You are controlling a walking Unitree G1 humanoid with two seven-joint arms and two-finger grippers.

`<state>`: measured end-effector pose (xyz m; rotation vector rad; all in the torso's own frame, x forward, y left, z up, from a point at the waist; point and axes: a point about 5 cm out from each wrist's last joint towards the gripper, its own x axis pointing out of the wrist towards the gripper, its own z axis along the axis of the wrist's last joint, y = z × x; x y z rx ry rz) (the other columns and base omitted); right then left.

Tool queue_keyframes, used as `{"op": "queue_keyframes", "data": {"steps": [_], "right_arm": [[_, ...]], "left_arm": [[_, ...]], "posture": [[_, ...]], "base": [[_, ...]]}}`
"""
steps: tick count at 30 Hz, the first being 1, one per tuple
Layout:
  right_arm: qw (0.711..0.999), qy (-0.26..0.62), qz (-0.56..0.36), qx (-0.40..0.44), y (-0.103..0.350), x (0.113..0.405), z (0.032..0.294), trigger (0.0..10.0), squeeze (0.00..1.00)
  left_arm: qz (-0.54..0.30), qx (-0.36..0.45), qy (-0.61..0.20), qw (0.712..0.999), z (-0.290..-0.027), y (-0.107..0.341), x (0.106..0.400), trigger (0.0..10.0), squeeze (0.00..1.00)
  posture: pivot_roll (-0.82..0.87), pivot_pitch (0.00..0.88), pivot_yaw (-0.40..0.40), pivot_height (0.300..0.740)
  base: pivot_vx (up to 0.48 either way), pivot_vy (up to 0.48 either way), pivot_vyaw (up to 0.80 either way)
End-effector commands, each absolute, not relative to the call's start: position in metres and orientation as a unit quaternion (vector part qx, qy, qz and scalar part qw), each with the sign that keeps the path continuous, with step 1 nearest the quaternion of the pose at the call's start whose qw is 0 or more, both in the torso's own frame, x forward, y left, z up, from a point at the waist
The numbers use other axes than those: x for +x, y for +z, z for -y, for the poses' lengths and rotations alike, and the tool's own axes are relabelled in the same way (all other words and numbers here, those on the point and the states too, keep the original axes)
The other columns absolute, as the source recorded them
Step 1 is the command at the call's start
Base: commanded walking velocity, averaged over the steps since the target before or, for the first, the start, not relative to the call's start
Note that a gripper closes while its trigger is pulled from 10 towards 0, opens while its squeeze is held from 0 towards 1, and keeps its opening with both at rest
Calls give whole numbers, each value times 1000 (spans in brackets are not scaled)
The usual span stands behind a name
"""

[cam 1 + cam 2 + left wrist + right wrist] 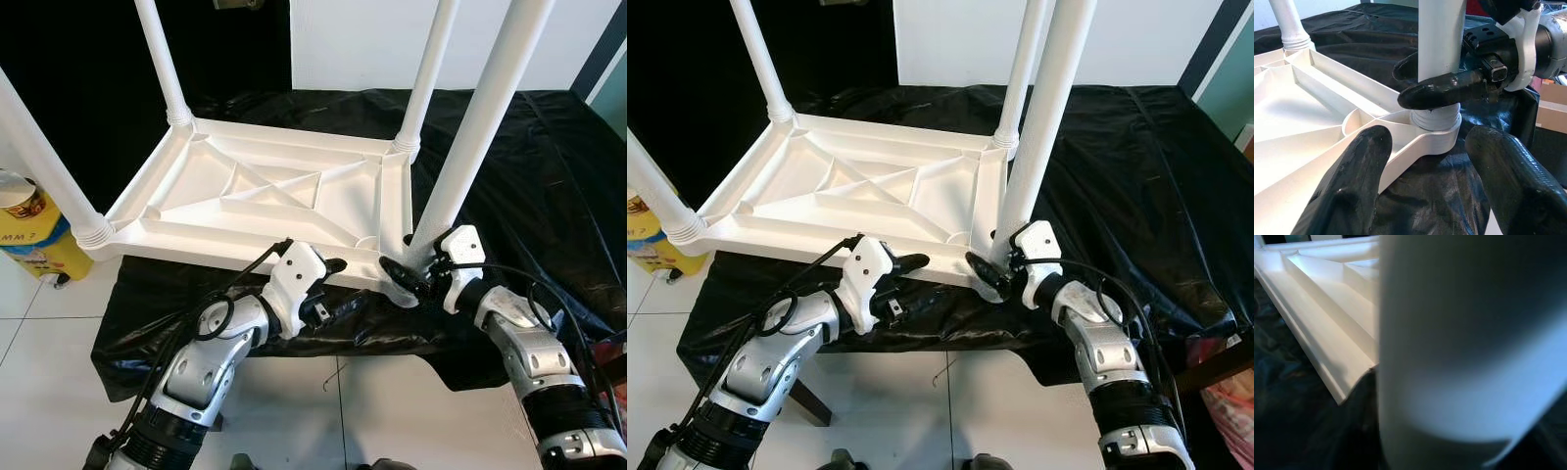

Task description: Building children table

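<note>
Silver arms, white wrist housings, looping black cables, glossy black fingers.

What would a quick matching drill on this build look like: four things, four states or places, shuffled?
Things:
1. right pincer
2. left pincer
3. tabletop
4. yellow tub

States:
A. upside down on the black sheet
B. closed round the base of the near leg
C. on the floor to the robot's left
D. open, beside the near corner

Pairs: 1-B, 2-D, 3-A, 4-C
</note>
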<state>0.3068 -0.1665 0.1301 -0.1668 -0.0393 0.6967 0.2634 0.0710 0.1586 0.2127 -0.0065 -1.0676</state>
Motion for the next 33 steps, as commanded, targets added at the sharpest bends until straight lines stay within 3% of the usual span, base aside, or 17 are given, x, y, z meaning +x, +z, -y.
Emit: {"op": "queue_keyframes", "data": {"steps": [1,6,7,9,10,21,33], "right_arm": [[930,357,-5,-91,119,305,166,0,0],[931,354,-10,-91,117,304,167,0,0],[932,351,-13,-91,115,304,168,1686,0],[932,351,-13,-91,115,304,168,1686,0],[935,344,-16,-90,114,304,169,10000,0],[959,270,-15,-88,111,305,170,10000,0],[990,134,-8,-34,101,291,149,10000,0]], "left_arm": [[-2,102,-507,856,-70,157,260,10000,0],[-2,101,-506,856,-70,156,259,10000,0],[-3,101,-506,857,-70,156,259,10000,0],[-3,101,-506,857,-70,156,259,10000,0],[-3,101,-506,857,-70,156,259,10000,0],[-3,99,-507,856,-70,155,258,10000,0],[-6,99,-508,856,-70,155,256,10000,0]], "posture": [[-3,55,-25,740],[-2,53,-26,740],[-2,52,-27,740],[-2,52,-27,740],[-3,52,-27,740],[-4,54,-26,740],[-3,57,-23,740]], "base": [[0,0,0],[0,0,0],[0,0,0],[0,0,0],[0,0,0],[0,0,0],[0,0,0]]}}
